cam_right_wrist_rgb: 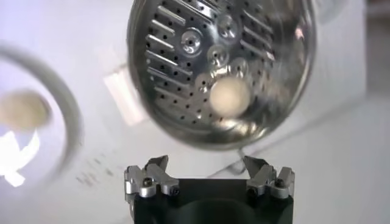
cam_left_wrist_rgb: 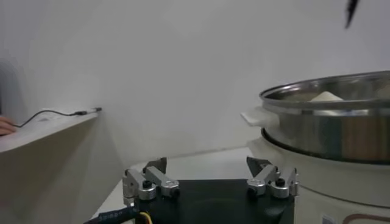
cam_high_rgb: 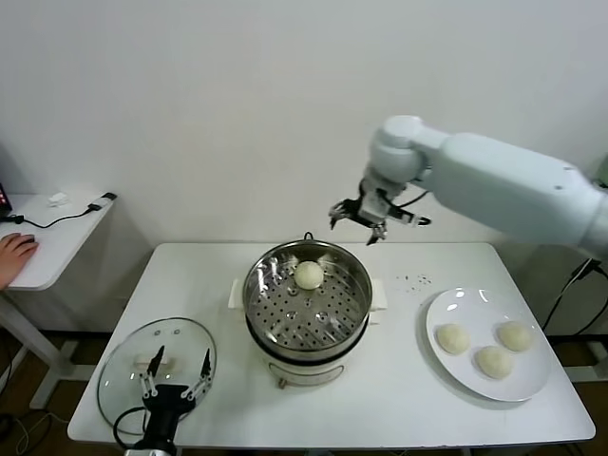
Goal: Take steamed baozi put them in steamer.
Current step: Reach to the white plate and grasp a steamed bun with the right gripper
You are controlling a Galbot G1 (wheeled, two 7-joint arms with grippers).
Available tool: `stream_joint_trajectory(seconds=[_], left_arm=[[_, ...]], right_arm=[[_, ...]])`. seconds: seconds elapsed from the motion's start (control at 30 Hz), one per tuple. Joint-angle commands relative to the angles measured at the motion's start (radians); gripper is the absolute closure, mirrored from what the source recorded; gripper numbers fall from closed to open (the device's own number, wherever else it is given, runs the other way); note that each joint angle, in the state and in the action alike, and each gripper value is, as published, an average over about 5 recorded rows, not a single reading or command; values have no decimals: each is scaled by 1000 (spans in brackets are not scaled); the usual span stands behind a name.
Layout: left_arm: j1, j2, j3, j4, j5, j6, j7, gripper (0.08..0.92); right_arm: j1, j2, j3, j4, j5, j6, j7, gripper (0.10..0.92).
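The steamer (cam_high_rgb: pixel 306 309), a shiny steel pot with a perforated floor, stands mid-table. One cream-white baozi (cam_high_rgb: pixel 308 275) lies inside it at the far side; it also shows in the right wrist view (cam_right_wrist_rgb: pixel 230 95). Three more baozi (cam_high_rgb: pixel 452 338) (cam_high_rgb: pixel 514 335) (cam_high_rgb: pixel 494 361) lie on the white plate (cam_high_rgb: pixel 537 385) at the right. My right gripper (cam_high_rgb: pixel 362 219) is open and empty, raised above the steamer's far right rim. My left gripper (cam_high_rgb: pixel 177 374) is open and empty, low at the table's front left, over the glass lid (cam_high_rgb: pixel 128 363).
The steamer's rim (cam_left_wrist_rgb: pixel 326 91) stands close to the left gripper in the left wrist view. A white side table (cam_high_rgb: pixel 47 237) with a cable and a person's hand (cam_high_rgb: pixel 13 255) is at the far left. A wall runs behind the table.
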Motion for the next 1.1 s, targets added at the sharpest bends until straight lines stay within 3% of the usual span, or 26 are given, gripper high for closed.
stream_joint_trajectory(seconds=[0.03,0.23,0.4,0.57,0.83,1.1], left_arm=[[-2,-5,-5,-2,14,-5,-2,177],[1,-4,-13,5,15,-6,-6,177],[-3,-3,-11,10,19,-5,-5,177],[-1,-4,-8,13,25,-6,-4,177],[5,-6,-10,27,26,-11,-6,177],[7,-7,-18,31,25,-12,-7,177]], right_arm=[[-36,-401,-92,126,372,-492,176,203],[-434,-459,200,85,347,-641,175,203],[-603,-424,281,-16,207,-516,19,203],[-659,-345,299,-146,48,-392,-42,203],[-699,-177,375,-308,-22,-349,-29,203],[-701,-125,338,-350,-27,-333,-41,203]])
